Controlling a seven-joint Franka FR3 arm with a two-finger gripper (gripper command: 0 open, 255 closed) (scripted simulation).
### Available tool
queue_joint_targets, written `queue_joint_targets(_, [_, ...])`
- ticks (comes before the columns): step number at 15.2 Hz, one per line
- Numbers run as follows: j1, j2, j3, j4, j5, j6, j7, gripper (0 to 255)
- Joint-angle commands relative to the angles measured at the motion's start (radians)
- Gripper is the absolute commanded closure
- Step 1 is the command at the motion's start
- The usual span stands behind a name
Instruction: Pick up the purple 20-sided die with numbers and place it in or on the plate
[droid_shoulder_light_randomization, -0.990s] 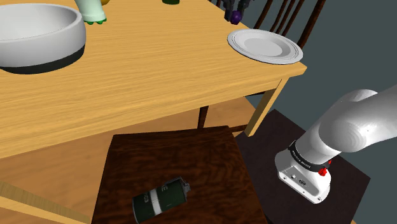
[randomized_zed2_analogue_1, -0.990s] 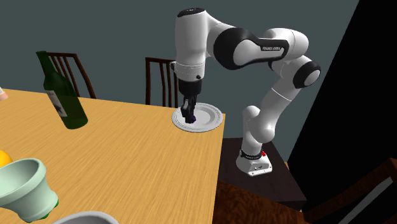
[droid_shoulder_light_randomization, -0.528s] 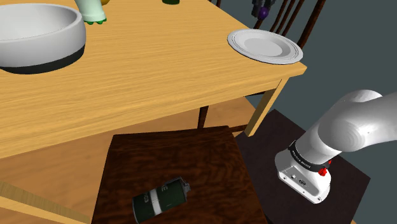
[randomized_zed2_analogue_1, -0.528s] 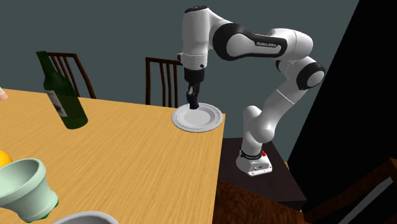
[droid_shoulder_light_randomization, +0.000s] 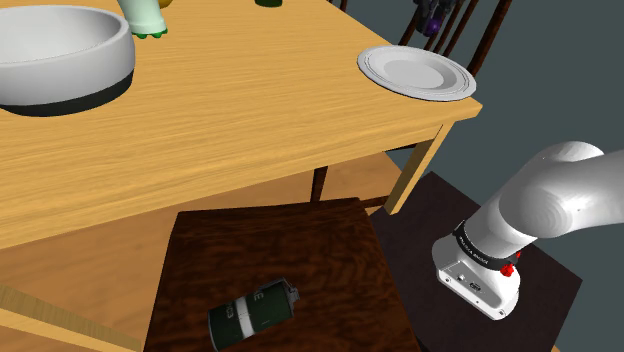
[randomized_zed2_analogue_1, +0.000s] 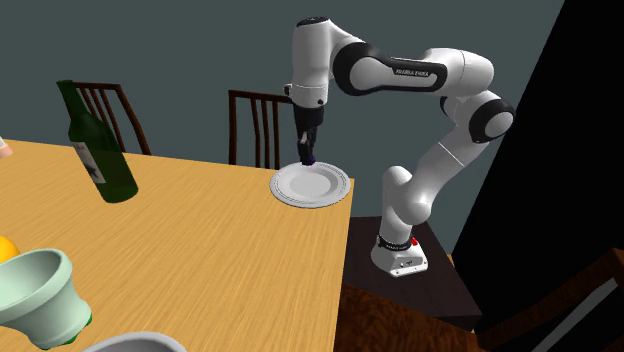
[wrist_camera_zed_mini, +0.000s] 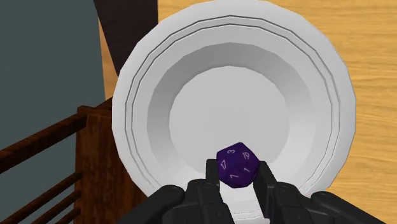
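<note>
Shoulder behind stand (droid_shoulder_light_randomization: 410, 232); exterior across table (randomized_zed2_analogue_1: 200, 240); wrist close overhead; all share plate (wrist_camera_zed_mini: 141, 83).

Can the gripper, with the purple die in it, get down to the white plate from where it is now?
Probably yes. The gripper holds the purple die over the plate, and the wrist view shows the plate's bare middle right beneath the die, with nothing between them.

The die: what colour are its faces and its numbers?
Purple die, pale numbers; clearest in wrist view.
</note>
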Motion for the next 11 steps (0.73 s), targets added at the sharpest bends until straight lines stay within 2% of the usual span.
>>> queue_joint_targets(1, [0.0,-0.009,-0.002,-0.036,0.0,0.027,-0.003,255])
queue_joint_targets(11, [0.005,-0.052,0.002,-0.201,0.005,0.149,0.0,255])
